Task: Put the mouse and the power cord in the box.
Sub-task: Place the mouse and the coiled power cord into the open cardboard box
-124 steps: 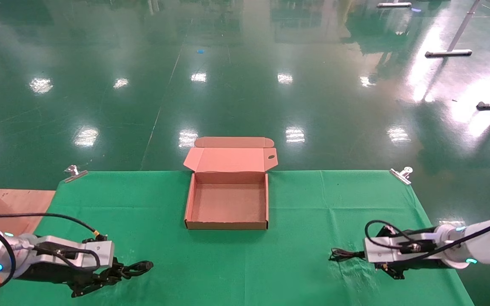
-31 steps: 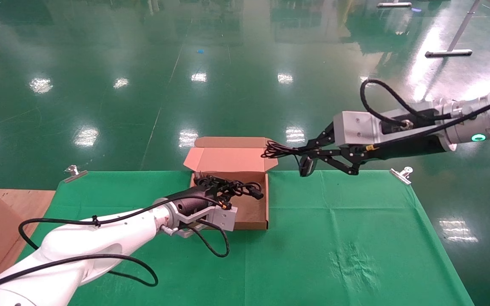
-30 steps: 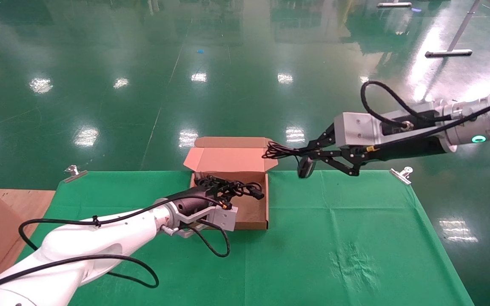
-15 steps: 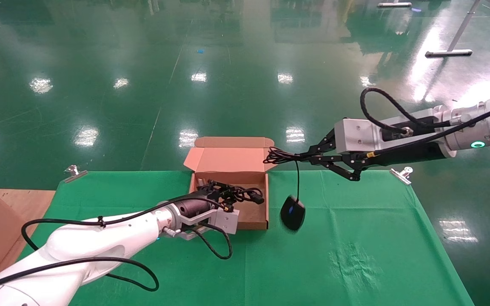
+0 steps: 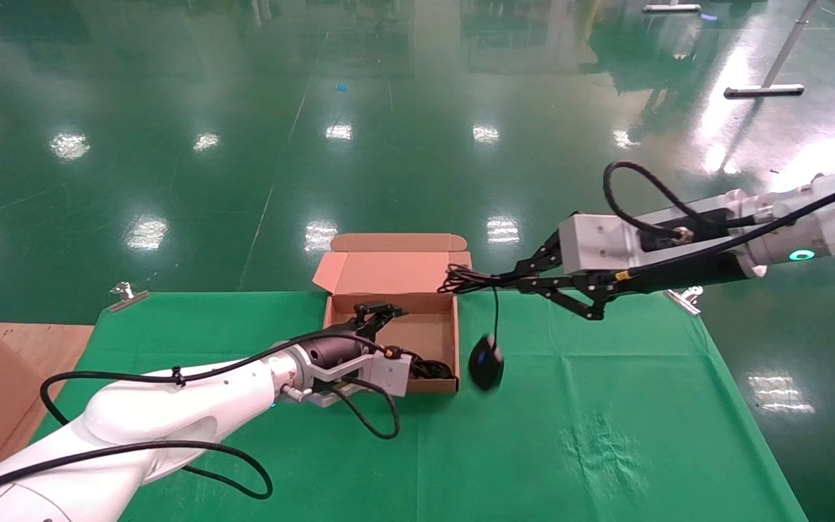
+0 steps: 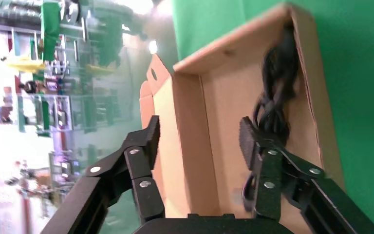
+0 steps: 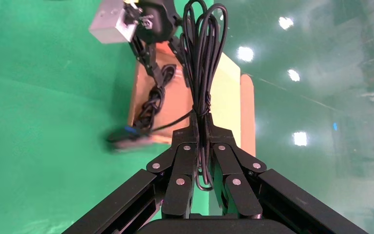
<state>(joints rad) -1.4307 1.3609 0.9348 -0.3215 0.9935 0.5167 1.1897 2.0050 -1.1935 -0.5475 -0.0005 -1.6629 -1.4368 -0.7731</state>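
The box (image 5: 388, 275) is matt tan cardboard with a faintly fibrous inner face. The tabletop (image 5: 606, 406) is covered in matt green cloth, creased in places and held by shiny metal clips (image 5: 684, 298). The cord (image 6: 277, 92) looks like smooth black rubbery plastic, the mouse (image 5: 485, 366) like dark smooth plastic. The left gripper (image 6: 199, 141) and right gripper (image 7: 202, 146) are matt black, with bright rivets. The floor (image 5: 388, 109) is glossy green, mirror-like.
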